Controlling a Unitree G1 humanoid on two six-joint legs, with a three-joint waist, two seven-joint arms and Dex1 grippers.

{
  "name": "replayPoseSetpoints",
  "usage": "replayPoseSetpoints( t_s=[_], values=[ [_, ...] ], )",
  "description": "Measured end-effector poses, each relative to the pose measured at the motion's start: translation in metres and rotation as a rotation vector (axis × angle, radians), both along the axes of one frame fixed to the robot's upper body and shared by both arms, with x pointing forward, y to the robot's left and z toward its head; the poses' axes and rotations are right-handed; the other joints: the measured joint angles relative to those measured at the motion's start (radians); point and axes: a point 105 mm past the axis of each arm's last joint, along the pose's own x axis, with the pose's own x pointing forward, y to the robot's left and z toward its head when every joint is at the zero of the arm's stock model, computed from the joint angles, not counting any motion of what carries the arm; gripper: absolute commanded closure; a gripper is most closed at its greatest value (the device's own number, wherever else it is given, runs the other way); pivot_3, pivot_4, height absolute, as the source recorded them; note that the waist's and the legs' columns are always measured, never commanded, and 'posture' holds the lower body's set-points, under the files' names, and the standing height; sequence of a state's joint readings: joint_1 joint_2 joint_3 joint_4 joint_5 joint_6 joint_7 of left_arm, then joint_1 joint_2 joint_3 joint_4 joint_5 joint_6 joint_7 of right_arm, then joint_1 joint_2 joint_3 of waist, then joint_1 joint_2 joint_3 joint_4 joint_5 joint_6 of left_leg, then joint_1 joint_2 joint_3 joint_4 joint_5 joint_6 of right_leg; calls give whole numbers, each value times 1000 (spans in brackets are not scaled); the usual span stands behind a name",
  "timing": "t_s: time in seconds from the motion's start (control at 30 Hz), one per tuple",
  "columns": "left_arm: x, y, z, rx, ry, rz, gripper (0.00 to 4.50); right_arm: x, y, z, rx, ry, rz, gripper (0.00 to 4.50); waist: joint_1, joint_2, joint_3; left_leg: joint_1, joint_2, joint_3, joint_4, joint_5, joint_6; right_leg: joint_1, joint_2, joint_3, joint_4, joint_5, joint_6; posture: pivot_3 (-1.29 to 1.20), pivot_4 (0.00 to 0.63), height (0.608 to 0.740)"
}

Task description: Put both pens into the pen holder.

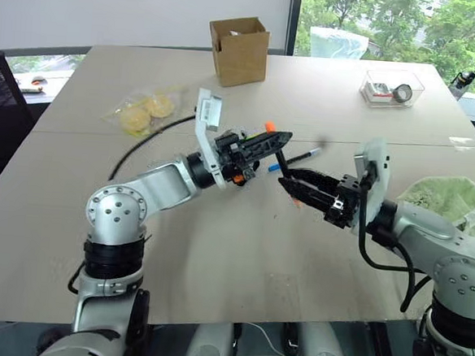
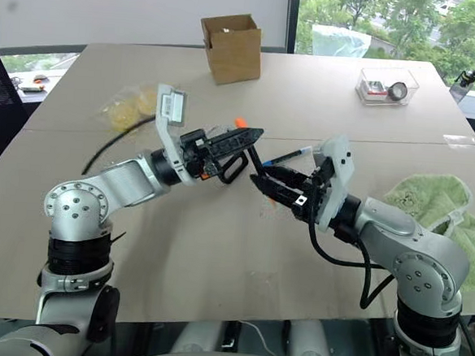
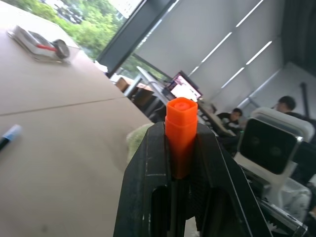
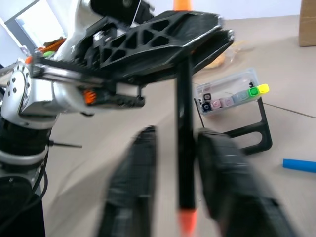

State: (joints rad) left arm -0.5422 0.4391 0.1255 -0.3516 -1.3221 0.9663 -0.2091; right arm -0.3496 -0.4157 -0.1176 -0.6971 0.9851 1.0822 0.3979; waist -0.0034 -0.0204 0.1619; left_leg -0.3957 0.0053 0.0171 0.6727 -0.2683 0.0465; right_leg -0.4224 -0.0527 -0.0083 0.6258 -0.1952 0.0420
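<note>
Currently: left gripper (image 1: 283,137) clamped on orange-capped pen (image 4: 185,148), cap above fingers; right gripper (image 4: 175,182) parted, fingers either side of barrel; blue-ended pen (image 1: 294,160) beyond both.

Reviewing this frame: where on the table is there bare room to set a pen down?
Free: the near strip of the table in front of both arms, and the far stretch between cardboard box and clear tray. Crowded: the centre, where both tools meet over the blue-ended pen.

Both arms reach inward above the table, left tool (image 1: 279,138) clamped tight, right tool (image 1: 288,184) parted, tips nearly meeting.
</note>
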Motion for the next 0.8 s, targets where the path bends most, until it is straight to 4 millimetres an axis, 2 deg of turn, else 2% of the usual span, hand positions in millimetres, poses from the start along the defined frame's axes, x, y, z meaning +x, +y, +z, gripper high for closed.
replayPoseSetpoints(
  t_s=[0.03,0.07,0.1,0.13,0.2,0.23,0.27,0.37,0.57,0.8],
  values=[
    [1,2,1,39,-35,26,4500,-1,-2,-1,-15,-2,1,1442,0,0,0,0,0,0,0,0,0,0,0,0,0,-1,-2,0,150,740],
    [4,10,6,97,-109,81,4500,0,-9,-6,-42,3,-13,1371,0,0,0,0,-1,1,0,0,0,0,0,0,-1,-2,-3,0,150,740],
    [4,10,6,98,-112,84,4500,0,-9,-6,-41,3,-14,1131,0,0,0,0,0,1,0,0,0,0,0,1,-1,-2,-3,0,150,740],
    [6,9,9,176,-206,124,4500,-1,-12,-8,-67,-15,-22,674,1,0,0,0,1,1,0,0,0,0,0,1,-1,-2,-2,0,150,740],
    [3,15,28,346,-472,197,4500,4,-38,-22,-182,-28,-115,69,9,-1,1,-1,0,2,-1,0,0,0,0,1,-3,-2,-3,0,150,740],
    [-2,11,39,361,-580,198,4500,5,-42,-22,-192,-41,-123,69,12,-1,1,-1,0,2,-1,0,0,0,0,2,-3,-2,-2,0,150,740],
    [-6,8,42,369,-625,188,4500,4,-43,-22,-195,-50,-120,69,12,-1,1,-1,1,3,-1,0,0,0,0,2,-3,-2,-2,0,150,740],
    [-9,3,42,434,-733,178,4500,6,-48,-20,-223,-80,-132,69,14,-1,1,-1,1,2,-1,0,0,0,0,1,-3,-2,-2,0,150,740],
    [-3,6,45,565,-896,248,4500,9,-48,-21,-231,-97,-139,69,15,-1,1,-1,1,2,-1,0,0,0,0,1,-3,-2,-2,0,150,740],
    [5,9,23,722,-987,244,4500,6,-46,-17,-214,-139,-117,69,16,-1,1,-1,2,2,-1,0,0,0,0,1,-3,0,2,0,150,740]
  ],
)
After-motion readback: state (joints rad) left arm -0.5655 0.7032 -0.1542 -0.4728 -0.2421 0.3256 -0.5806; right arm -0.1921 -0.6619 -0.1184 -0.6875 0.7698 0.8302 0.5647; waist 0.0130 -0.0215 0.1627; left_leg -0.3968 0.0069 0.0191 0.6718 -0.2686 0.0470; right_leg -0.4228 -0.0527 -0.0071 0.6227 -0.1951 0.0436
